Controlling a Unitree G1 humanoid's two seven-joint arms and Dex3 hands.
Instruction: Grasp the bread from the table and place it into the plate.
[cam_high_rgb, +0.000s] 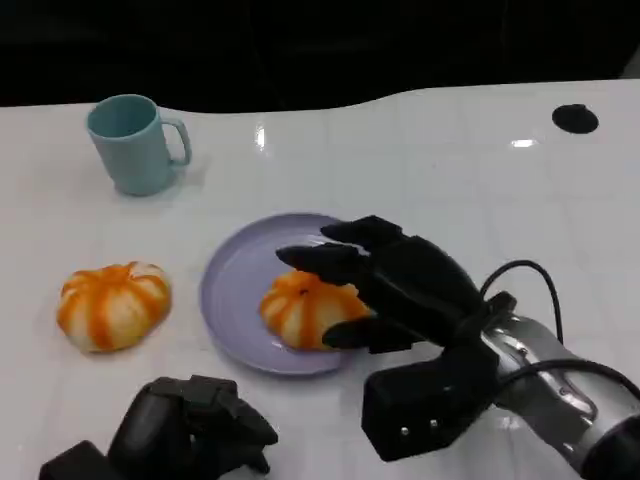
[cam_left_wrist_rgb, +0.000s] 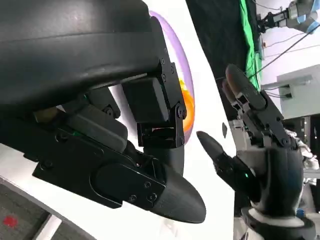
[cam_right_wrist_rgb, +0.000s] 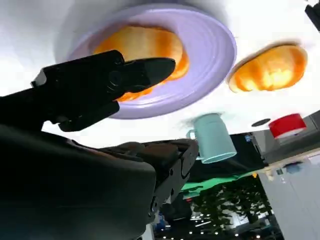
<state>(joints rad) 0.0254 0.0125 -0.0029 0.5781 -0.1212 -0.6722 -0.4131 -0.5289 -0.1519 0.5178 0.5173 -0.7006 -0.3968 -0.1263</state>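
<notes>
The bench (cam_high_rgb: 430, 170) is a glossy white surface with faint tile-like lines and bright light reflections, ending in a curved far edge against a dark background; a small black round disc (cam_high_rgb: 575, 119) sits on it at about 2 o'clock from the plate. The wrist views show a room beyond with green sheeting, cables and grey equipment. A lavender plate (cam_high_rgb: 232, 290) lies near the middle of the bench, and on it, toward its 4 o'clock side, rests a bread (cam_high_rgb: 300, 312): a rounded, pumpkin-shaped bun with orange and pale cream stripes running down from a small dimple on top, its surface shiny. A second bread (cam_high_rgb: 113, 304) of the same look lies on the bare bench at 9 o'clock from the plate, well apart from it. A light blue mug (cam_high_rgb: 132, 143) stands upright at about 11 o'clock, its handle turned toward the right. The right hand (cam_high_rgb: 385, 283) reaches in from 4 o'clock over the plate, its fingers spread around the bread on the plate, above and beside it; whether they touch or grip it cannot be told. The left hand (cam_high_rgb: 195, 430) rests low at 7 o'clock from the plate, fingers curled in with nothing in them.
</notes>
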